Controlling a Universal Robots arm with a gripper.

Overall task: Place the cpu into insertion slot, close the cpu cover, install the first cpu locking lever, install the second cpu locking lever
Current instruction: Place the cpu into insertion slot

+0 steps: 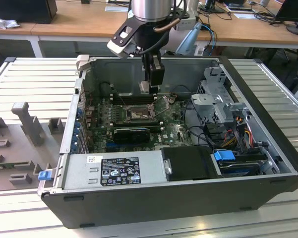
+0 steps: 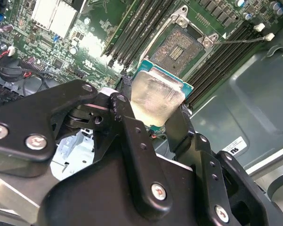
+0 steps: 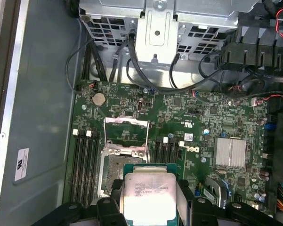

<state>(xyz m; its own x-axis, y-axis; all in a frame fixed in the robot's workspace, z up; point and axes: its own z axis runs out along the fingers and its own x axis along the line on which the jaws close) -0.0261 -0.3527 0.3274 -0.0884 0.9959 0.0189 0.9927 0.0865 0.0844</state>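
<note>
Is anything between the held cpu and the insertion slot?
No. In the exterior view the cpu, held by the gripper, hangs above the insertion slot with only bare air between them.

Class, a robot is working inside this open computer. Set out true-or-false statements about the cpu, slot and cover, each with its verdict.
1. The claw grips the cpu. True.
2. The cpu sits in the slot. False: it is held above the board, and the slot is bare.
3. The cover is shut over the slot. False: it is swung open.
4. The case is open, with the board showing. True.
</note>
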